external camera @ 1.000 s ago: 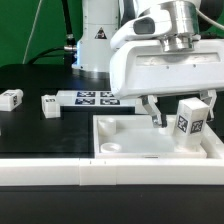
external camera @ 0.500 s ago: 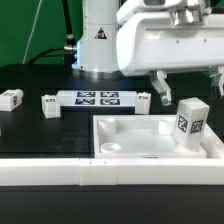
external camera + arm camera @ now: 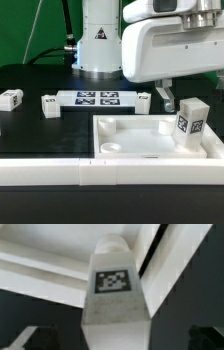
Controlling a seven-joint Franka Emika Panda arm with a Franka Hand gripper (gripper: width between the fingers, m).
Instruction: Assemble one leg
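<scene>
A leg [image 3: 190, 122], a chunky white block with square marker tags, stands upright on the near right corner of the large white panel [image 3: 135, 132] in the exterior view. My gripper [image 3: 190, 93] hangs just above it, open and empty, with one finger [image 3: 163, 100] showing to the leg's left. In the wrist view the leg [image 3: 115, 291] rises between my spread fingertips [image 3: 36, 339], and the gripper [image 3: 118, 343] touches nothing.
The marker board [image 3: 97, 98] lies behind the panel. Loose legs lie at the far left [image 3: 11, 98], left of the board [image 3: 49, 104] and at its right end [image 3: 143, 99]. The robot base [image 3: 97, 40] stands at the back. A round socket [image 3: 113, 146] shows in the panel.
My gripper has risen straight up off the leg, its fingers open. The leg stays standing on the panel's corner.
</scene>
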